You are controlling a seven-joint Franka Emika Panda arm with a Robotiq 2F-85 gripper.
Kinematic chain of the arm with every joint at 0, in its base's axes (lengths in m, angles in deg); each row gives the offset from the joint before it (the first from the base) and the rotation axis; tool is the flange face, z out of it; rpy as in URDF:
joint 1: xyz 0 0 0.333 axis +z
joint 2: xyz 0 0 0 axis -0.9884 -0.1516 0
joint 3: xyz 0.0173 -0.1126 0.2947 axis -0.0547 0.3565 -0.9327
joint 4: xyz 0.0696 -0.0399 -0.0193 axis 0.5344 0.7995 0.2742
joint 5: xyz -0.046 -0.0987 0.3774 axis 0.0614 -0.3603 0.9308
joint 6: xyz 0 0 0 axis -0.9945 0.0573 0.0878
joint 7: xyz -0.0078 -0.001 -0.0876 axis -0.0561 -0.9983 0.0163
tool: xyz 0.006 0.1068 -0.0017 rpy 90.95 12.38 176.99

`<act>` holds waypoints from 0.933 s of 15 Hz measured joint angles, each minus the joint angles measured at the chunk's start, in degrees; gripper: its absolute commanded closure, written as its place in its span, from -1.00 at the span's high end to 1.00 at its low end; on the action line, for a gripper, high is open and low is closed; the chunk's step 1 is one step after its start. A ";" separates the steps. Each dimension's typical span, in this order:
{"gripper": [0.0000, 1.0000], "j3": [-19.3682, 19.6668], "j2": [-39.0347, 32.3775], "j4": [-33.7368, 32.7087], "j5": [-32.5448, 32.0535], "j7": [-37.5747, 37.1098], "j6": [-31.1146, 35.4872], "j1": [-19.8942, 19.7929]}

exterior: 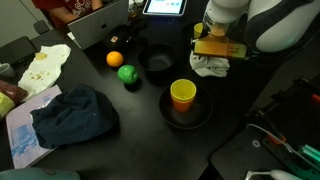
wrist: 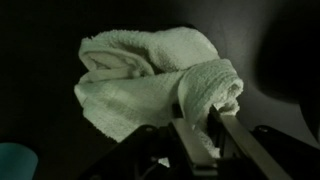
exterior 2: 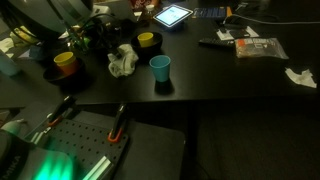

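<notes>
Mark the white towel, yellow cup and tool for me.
white towel (wrist: 140,85), wrist view, middle of the bunched cloth.
yellow cup (exterior: 183,100), in an exterior view, its side wall.
tool (wrist: 198,110), wrist view, midway between fingertips, at the towel fold.

Towel (wrist: 150,85) of nubby terry cloth (matt), table (exterior: 250,80) smooth, dark

White terry towel (wrist: 140,85), crumpled into a loose, rounded heap of soft folds; one thick fold at its edge stands up, between the claw's closing fingers; the rest lies bunched on the black bench (exterior: 135,140), directly beneath the claw.
</notes>
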State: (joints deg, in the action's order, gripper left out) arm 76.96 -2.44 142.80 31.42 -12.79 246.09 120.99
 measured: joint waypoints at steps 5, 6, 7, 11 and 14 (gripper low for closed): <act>-0.96 -1.35 0.65 1.24 0.00 0.99 -0.16 -0.43; -0.96 -1.43 1.10 1.37 0.00 1.32 -0.53 -0.43; -0.96 -1.28 1.77 1.42 -0.09 1.59 -1.15 -0.36; -0.96 4.45 6.32 1.27 -4.07 1.58 -4.67 3.05; -0.96 11.60 10.21 0.37 -10.21 -0.33 -9.36 7.20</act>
State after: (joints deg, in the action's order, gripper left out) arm 88.56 7.77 143.18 21.21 -13.12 236.73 128.20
